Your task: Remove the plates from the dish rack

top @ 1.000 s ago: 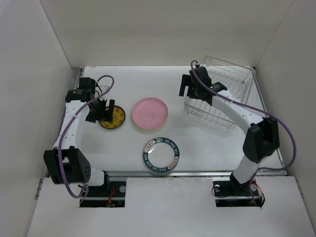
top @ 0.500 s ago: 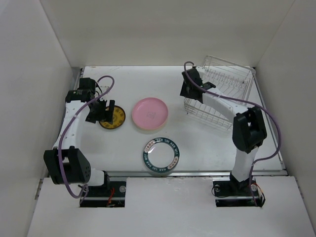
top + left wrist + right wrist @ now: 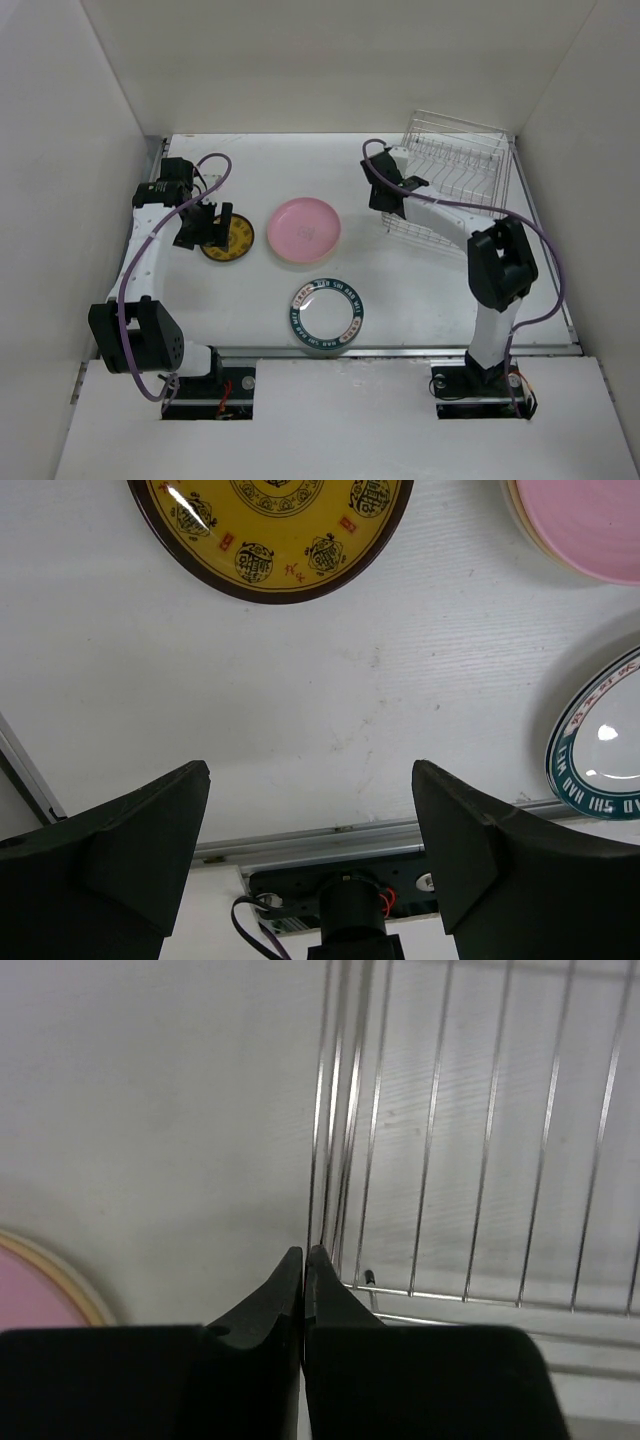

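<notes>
Table (image 3: 420, 290), seen from above, with the rack (image 3: 455, 175) at its far right corner. No plate shows between the rack's slot wires in either the top or the right wrist view. Three plates lie flat on the table, well apart from the rack: the pink plate (image 3: 303, 230) at centre, with a paler rim showing under its edge; the teal-rimmed plate (image 3: 326, 317) nearer the arm bases; and the yellow plate (image 3: 238, 235) to the left. The right gripper (image 3: 304, 1256) stands at the rack's left rim. A second ago its fingers were spread wide and held short of that rim; now they are pressed together with the rim wire running into their tips, apparently pinching it. The rack's outline has also shifted and looks tilted compared with half a second ago. The left gripper (image 3: 310, 775) hangs over the yellow plate, fingers wide apart, holding nothing, unchanged over the last second. Judged from this layout, unloading is finished or nearly so, and the right arm's new grip concerns the rack itself rather than any plate.
</notes>
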You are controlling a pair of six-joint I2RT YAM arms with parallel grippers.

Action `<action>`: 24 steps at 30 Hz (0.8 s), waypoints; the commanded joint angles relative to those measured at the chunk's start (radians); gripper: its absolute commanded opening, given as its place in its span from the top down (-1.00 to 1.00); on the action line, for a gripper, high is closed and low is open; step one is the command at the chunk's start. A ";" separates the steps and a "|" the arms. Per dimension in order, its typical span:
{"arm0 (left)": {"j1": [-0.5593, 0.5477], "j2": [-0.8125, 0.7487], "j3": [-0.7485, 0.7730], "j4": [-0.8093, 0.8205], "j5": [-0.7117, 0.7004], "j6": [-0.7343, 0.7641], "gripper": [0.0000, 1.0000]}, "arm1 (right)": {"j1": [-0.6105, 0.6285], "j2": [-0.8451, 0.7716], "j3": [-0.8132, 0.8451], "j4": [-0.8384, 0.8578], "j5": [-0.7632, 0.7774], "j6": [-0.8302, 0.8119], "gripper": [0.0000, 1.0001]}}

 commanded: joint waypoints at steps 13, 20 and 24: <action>0.003 -0.002 0.002 -0.013 0.013 -0.005 -0.60 | 0.028 -0.228 -0.292 -0.069 0.136 -0.229 1.00; 0.003 -0.002 0.002 -0.013 0.013 0.004 -0.60 | 0.028 -0.203 -0.303 -0.069 0.161 -0.261 1.00; 0.003 -0.002 0.002 -0.013 0.013 0.004 -0.60 | 0.028 -0.242 -0.318 -0.048 0.161 -0.261 0.79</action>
